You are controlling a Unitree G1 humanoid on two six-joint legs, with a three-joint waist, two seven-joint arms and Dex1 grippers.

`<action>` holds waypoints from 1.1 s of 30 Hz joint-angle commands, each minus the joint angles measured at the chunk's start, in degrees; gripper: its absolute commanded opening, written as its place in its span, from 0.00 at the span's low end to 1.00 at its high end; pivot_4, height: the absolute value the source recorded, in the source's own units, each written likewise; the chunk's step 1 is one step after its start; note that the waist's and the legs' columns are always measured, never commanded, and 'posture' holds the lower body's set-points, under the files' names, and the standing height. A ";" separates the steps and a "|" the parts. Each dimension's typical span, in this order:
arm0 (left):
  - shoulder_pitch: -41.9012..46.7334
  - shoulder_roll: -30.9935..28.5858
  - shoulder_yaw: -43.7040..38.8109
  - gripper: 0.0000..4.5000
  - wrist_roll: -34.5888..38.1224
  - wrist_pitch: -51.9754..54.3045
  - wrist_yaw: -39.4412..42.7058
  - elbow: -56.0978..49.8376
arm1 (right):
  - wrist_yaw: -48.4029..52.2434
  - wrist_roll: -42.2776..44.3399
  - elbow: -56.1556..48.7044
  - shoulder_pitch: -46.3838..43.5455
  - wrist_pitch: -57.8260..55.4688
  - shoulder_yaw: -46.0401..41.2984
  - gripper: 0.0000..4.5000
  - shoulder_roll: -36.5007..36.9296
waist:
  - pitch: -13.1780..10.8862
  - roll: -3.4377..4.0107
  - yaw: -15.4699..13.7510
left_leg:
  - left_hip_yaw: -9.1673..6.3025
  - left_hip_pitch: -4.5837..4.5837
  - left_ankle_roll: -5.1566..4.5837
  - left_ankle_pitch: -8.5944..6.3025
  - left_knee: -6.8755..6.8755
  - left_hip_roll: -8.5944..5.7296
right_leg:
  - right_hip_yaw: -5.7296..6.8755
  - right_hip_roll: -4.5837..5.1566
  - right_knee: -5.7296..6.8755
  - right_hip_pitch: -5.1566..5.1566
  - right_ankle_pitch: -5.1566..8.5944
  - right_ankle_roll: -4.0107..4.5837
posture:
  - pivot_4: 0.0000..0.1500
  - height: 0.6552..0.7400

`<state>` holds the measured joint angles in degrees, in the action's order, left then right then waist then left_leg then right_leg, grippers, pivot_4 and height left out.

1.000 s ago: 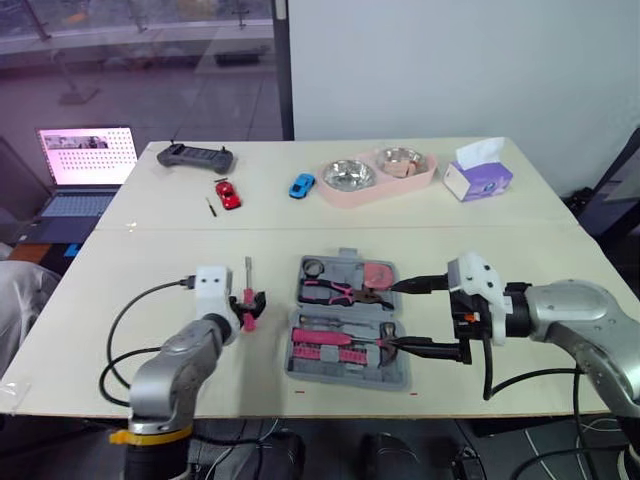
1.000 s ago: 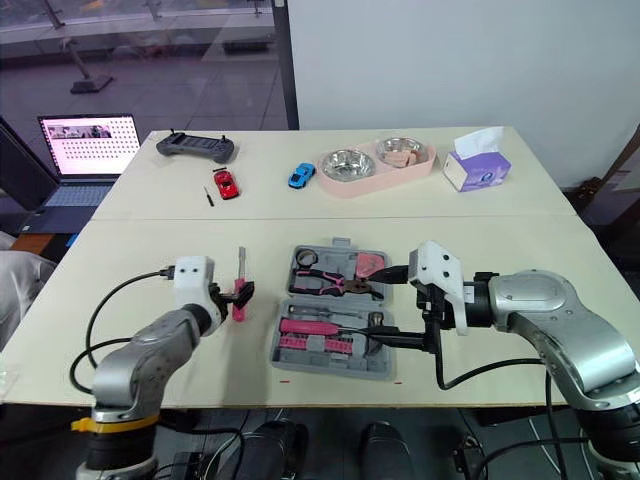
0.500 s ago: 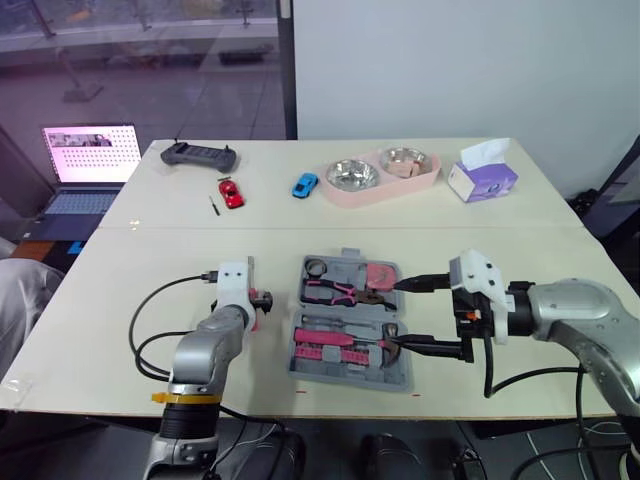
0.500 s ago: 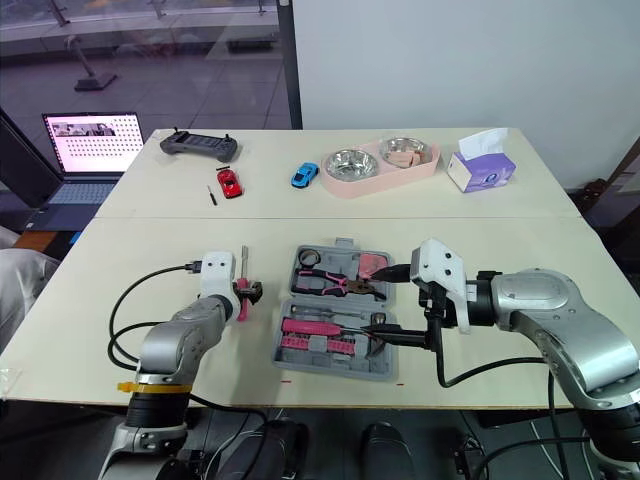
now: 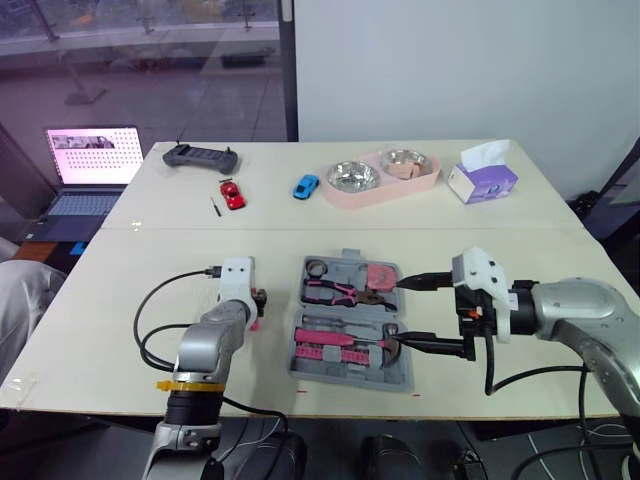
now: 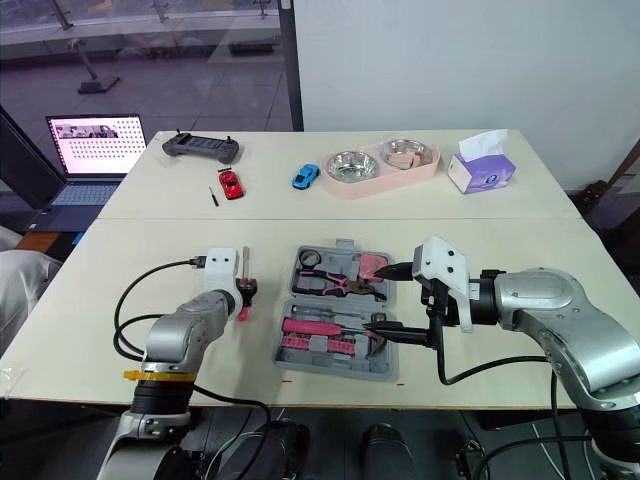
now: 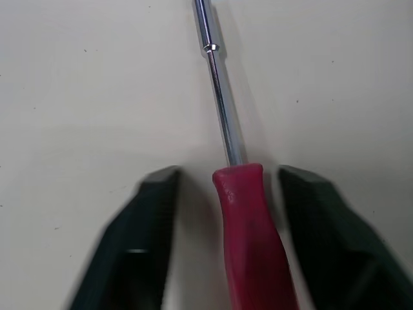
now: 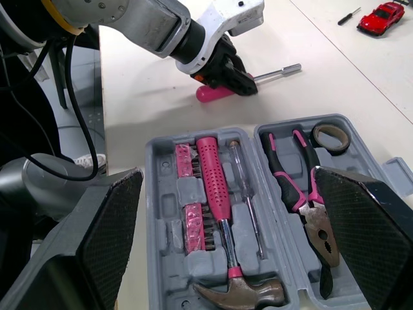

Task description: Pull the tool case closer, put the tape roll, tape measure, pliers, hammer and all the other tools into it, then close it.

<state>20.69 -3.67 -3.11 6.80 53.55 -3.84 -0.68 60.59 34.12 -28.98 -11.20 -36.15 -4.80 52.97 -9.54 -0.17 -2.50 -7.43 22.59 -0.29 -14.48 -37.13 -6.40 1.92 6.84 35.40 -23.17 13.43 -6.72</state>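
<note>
Cream table, near edge. My left gripper is spread, flanking the pink screwdriver, not yet pinching. Next, I judge: close, lift, carry to the open tool case just beside. My right gripper gapes at its right edge.

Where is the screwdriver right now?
The screwdriver lies flat on the table on the robot's left, just left of the tool case. Its pink handle sits between the left gripper's open fingers, with a gap on each side.
</note>
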 commanded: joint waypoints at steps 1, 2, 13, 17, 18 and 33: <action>-0.72 0.72 0.40 0.13 0.25 1.95 0.94 1.53 | -0.23 0.71 -1.61 -0.22 0.50 -1.58 1.00 0.53 | 0.00 0.00 -0.03 | 0.00 0.00 0.00 0.00 0.00 0.00 | 0.00 0.00 0.00 0.00 0.00 0.00 | 1.00 1.00; -0.73 0.84 0.25 0.12 0.26 2.04 0.95 1.47 | -0.29 0.69 -1.63 -0.24 0.49 -1.54 1.00 0.49 | 0.00 0.00 -0.01 | 0.00 0.00 0.00 0.00 0.00 0.00 | 0.00 0.00 0.00 0.00 0.00 0.00 | 1.00 1.00; 0.24 -7.13 1.51 0.12 -0.46 -2.08 7.50 -4.76 | -1.26 0.18 -1.66 0.70 0.74 -1.61 1.00 0.22 | -0.06 -0.10 0.12 | 0.01 0.00 0.00 0.00 0.02 0.01 | 0.00 -0.01 0.00 -0.03 0.00 0.00 | 1.00 1.00; 0.74 -19.16 3.78 0.12 2.57 -4.20 21.41 -12.26 | -1.59 0.00 -1.37 2.38 1.15 -2.62 1.00 0.55 | -0.17 -0.26 0.26 | 0.01 0.19 0.06 0.03 0.06 0.08 | -0.04 -0.06 0.07 -0.30 -0.01 0.03 | 1.00 1.00; 0.75 -21.97 4.43 0.12 3.15 -5.00 24.61 -13.64 | -1.67 -0.08 -1.37 2.80 1.21 -2.79 1.00 0.64 | -0.18 -0.26 0.23 | 0.01 0.22 0.07 0.04 0.07 0.08 | -0.04 -0.06 0.07 -0.33 -0.02 0.05 | 1.00 1.00; 18.71 -49.27 25.91 0.12 15.24 9.77 69.39 -22.63 | -4.07 0.35 -3.02 13.93 1.43 -12.49 1.00 -0.26 | -0.45 -0.25 0.32 | 0.00 0.39 0.00 0.02 0.05 0.12 | -0.06 -0.09 -0.05 -0.40 -0.04 0.13 | 1.00 1.00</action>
<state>36.91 -52.57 21.60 20.00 58.90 63.62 -20.50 57.23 34.00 -29.45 2.53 -35.57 -15.43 52.90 -9.99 -0.42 -2.18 -7.43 22.98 -0.29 -14.46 -37.07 -6.27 1.87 6.74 35.34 -23.58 13.39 -6.60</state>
